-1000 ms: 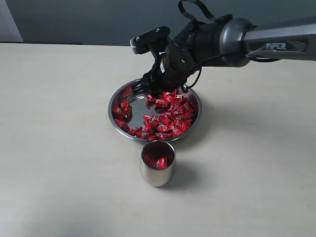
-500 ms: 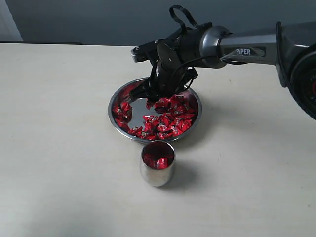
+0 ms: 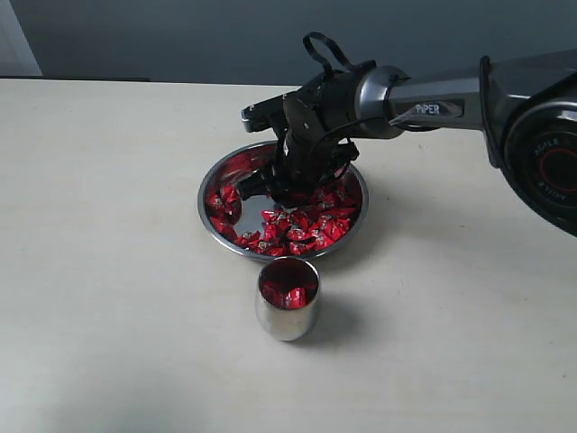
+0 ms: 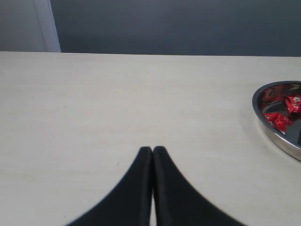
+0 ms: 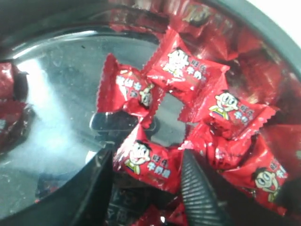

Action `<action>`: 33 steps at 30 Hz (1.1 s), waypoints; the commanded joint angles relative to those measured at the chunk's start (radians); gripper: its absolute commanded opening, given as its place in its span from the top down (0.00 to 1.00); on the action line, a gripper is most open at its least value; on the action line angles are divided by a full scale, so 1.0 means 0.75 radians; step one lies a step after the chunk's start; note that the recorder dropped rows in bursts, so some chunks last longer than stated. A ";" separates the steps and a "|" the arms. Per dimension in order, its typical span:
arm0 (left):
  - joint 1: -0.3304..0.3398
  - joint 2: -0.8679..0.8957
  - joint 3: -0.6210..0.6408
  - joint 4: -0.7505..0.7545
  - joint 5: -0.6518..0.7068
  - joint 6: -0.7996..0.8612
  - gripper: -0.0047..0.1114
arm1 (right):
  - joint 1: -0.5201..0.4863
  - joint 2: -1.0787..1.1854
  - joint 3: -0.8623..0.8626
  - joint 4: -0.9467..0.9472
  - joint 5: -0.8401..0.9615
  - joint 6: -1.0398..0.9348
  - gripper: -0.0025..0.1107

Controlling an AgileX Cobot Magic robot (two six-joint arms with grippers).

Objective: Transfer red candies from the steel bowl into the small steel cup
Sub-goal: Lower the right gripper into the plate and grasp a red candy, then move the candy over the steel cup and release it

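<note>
The steel bowl (image 3: 209, 225) holds many red candies (image 3: 306, 225), and its rim (image 4: 275, 137) with a few candies (image 4: 281, 118) shows at the edge of the left wrist view. In front of it stands the small steel cup (image 3: 287, 317) with a few red candies (image 3: 288, 294) inside. My right gripper (image 3: 270, 188) is down inside the bowl's far part. It is open (image 5: 146, 159), with one candy (image 5: 148, 162) lying between its fingers and others (image 5: 186, 70) just beyond. My left gripper (image 4: 153, 149) is shut and empty over bare table, away from the bowl.
The right arm (image 3: 424, 99) reaches in from the right above the table's far half. The pale tabletop (image 3: 108, 271) surrounds the bowl and cup. A dark wall (image 3: 180, 36) runs behind the table's far edge.
My right gripper has dropped lower into the bowl and shifted slightly left, down among the candies. The bowl, the cup and the left gripper have not moved.
</note>
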 commanded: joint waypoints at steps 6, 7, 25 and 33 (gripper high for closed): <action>-0.007 -0.007 0.004 0.000 -0.006 -0.003 0.96 | -0.008 -0.006 -0.007 -0.017 -0.027 -0.009 0.87; -0.007 -0.007 0.004 0.000 -0.006 -0.003 0.96 | -0.008 -0.006 -0.010 -0.017 -0.027 -0.009 0.87; -0.007 -0.007 0.004 0.000 -0.006 -0.003 0.96 | 0.147 -0.466 0.049 0.016 0.262 -0.102 0.87; -0.007 -0.007 0.004 0.000 -0.006 -0.003 0.96 | 0.318 -0.814 0.393 0.013 0.232 -0.080 0.87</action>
